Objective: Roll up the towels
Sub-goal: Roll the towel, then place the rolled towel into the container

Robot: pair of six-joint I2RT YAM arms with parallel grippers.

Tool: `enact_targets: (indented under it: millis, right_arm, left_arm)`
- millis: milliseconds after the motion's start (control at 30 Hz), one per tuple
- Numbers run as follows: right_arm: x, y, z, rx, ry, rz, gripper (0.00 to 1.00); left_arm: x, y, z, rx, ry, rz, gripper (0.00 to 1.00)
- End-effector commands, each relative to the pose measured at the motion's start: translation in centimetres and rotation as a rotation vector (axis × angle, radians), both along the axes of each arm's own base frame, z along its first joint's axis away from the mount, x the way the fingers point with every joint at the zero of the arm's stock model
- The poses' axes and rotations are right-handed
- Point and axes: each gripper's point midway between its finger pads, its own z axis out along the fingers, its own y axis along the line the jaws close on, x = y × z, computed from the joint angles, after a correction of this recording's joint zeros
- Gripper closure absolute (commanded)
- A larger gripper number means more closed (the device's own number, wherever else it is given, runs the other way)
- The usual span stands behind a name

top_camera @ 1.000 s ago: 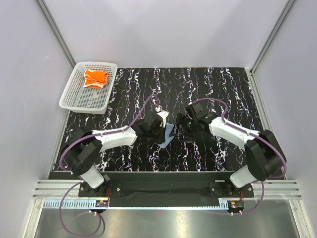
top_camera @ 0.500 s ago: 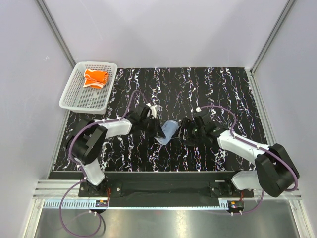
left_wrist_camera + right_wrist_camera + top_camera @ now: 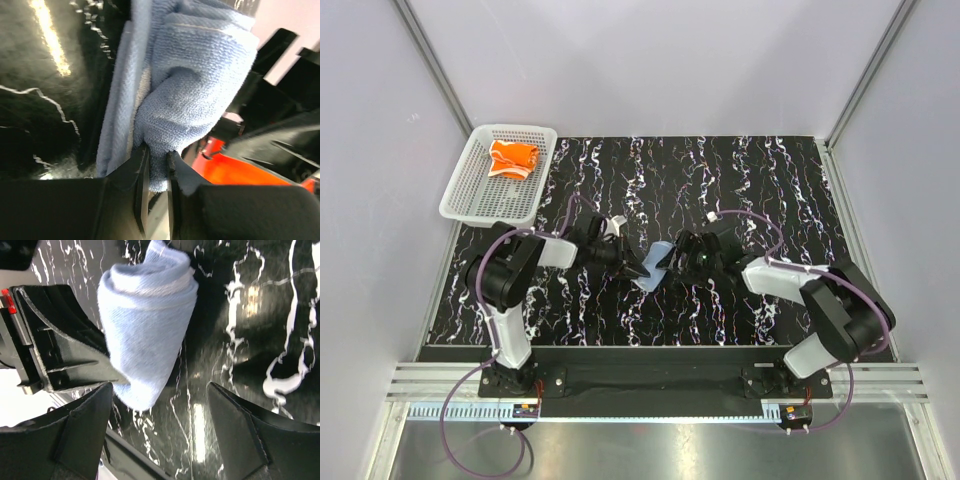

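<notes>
From above, the left claw [image 3: 623,262] and right claw [image 3: 680,262] hide parts of the blue towel [image 3: 658,263]; the orange towel [image 3: 513,158] is too small to show its prints; the left wrist view cuts the blue towel's top off.

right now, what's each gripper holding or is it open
Left gripper: shut on the blue towel.
Right gripper: open, straddling the towel, not gripping.

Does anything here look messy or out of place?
Only the blue towel at the table centre: its roll is loose and lopsided, a flat layer trailing beside the bunch, one end pinched in the left gripper.
</notes>
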Motion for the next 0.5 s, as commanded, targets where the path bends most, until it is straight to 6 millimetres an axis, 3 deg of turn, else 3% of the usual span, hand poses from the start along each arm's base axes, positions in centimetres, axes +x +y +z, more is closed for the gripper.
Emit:
enact_targets:
  millis: [0,167,467]
  right_arm:
    - [2.3,1.6,1.5,0.053,-0.093,-0.021,0.17]
    - [2.6,2.1,-0.1,0.072,-0.106,-0.006,0.18]
    - [2.9,2.8,-2.7,0.090,-0.114,0.019,0.23]
  left_arm:
    - [-1.2,1.9,-3.6,0.086,0.172,0.058,0.97]
    - [-1.3,3.0,-5.2,0.117,0.254,0.088,0.97]
    - [-0.4,3.8,-5.2,0.067,0.346,0.128,0.96]
